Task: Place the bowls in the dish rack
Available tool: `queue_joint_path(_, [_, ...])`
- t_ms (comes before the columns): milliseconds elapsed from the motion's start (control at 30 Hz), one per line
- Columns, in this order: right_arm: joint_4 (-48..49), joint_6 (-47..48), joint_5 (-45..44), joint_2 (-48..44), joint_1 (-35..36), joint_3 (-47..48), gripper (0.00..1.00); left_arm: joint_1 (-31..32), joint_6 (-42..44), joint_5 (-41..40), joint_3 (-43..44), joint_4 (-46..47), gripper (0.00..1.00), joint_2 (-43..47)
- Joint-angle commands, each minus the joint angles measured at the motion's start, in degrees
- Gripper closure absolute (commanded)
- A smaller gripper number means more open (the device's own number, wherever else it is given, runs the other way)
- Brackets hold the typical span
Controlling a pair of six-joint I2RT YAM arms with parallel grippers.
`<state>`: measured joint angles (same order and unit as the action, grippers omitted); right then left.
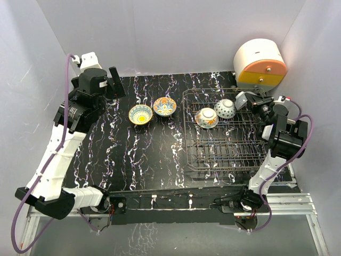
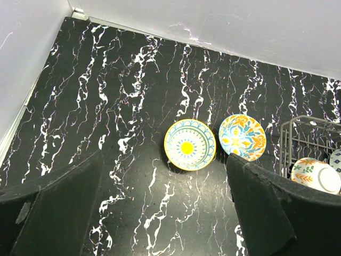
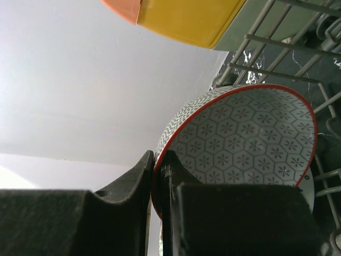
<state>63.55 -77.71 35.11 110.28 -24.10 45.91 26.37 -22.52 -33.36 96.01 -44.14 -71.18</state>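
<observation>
Seating the red-rimmed bowl (image 3: 240, 138) in the dish rack (image 1: 229, 152)
Right gripper (image 3: 159, 160) pinches its rim; settle it between tines before releasing; left gripper (image 2: 164, 160) spread wide

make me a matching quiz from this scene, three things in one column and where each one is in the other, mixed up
1 yellow-centred round ceramic bowl
2 grey hexagon-patterned red-rimmed bowl
3 round white-and-orange appliance

a far right corner, behind the dark wire dish rack
b rim pinched between the right fingers
c on the black marbled table

Pairs: 1-c, 2-b, 3-a
</observation>
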Motion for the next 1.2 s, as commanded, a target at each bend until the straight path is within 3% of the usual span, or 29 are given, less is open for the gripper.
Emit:
queue_joint_path(0, [10.84,-2.36,-6.10,0.19,-0.16,0.47,0.90,0.07,0.38,-0.18,1.64,0.06,0.03,0.16])
queue_joint_path(1000, [11.43,-1.26,-17.70,4.78,2.39,-3.32,0.90,0.08,0.64,0.15,2.09,0.52,0.03,-2.40])
queue_joint_path(1167, [10.10,-2.12,-17.69,4.37,2.34,-5.42,0.81,0.08,0.64,0.30,2.07,0.62,0.03,-2.60])
